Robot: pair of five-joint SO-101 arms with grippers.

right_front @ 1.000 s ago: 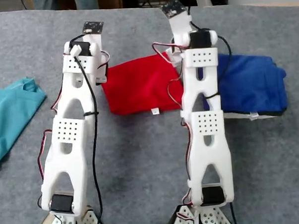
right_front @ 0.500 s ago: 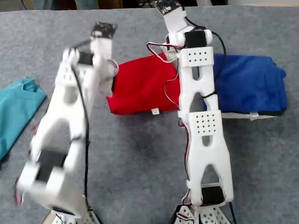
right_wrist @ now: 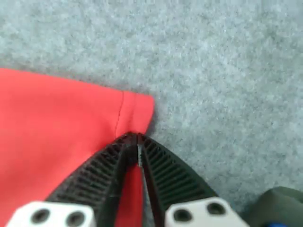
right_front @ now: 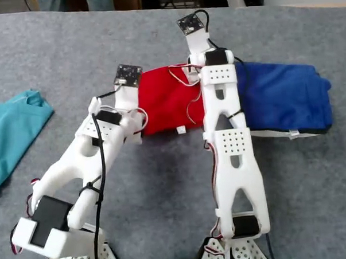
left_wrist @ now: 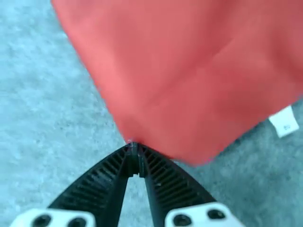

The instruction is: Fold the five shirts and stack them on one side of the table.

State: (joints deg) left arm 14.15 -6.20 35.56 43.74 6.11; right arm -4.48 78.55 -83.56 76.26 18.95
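High view gives us the folded red shirt (right_front: 167, 104) mid-table, just left of the blue shirt (right_front: 283, 99). Our left gripper (left_wrist: 134, 150) is clamped on its near-left edge, and our right gripper (right_wrist: 138, 142) pinches a far corner. A teal shirt (right_front: 12, 128) lies at the left edge.

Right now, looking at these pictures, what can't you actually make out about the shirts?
- High view: the teal shirt is cut off by the picture's edge.
- High view: the right arm covers where the red shirt meets the blue shirt; overlap unclear.
- High view: what lies under the blue shirt is hidden by it.
- Left wrist view: blur hides how much red cloth the left hand pinches.
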